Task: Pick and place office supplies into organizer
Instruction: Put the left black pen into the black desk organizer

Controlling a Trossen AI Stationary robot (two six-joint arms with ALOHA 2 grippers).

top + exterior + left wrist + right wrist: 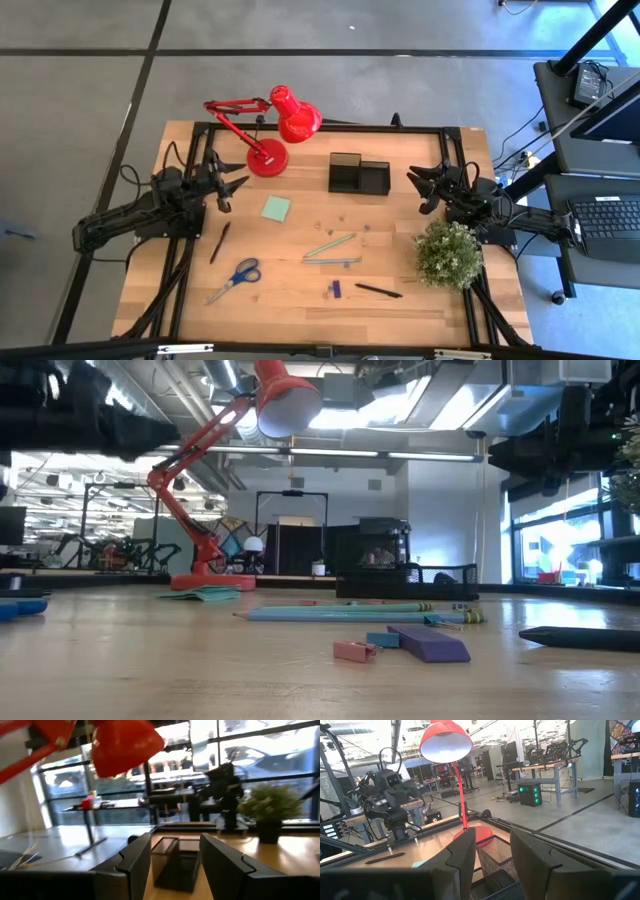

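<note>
The black organizer (358,175) stands at the table's far middle. In front of it the supplies lie flat on the wood: a pale green sticky-note pad (276,208), a pale green pencil, a light-blue pencil (331,252), blue-handled scissors (236,279), a black pen (219,242), a second black pen (378,291) and a small purple piece (335,289). My left gripper (234,185) hovers open at the far left, above the table and pointing level toward the organizer (175,865). My right gripper (420,186) hovers open at the far right, facing the organizer (495,857). Neither holds anything.
A red desk lamp (270,130) stands at the far left beside the organizer, its head raised. A bushy green plant (447,253) sits at the right, just in front of my right arm. A black metal frame (320,127) runs along the table's far edge.
</note>
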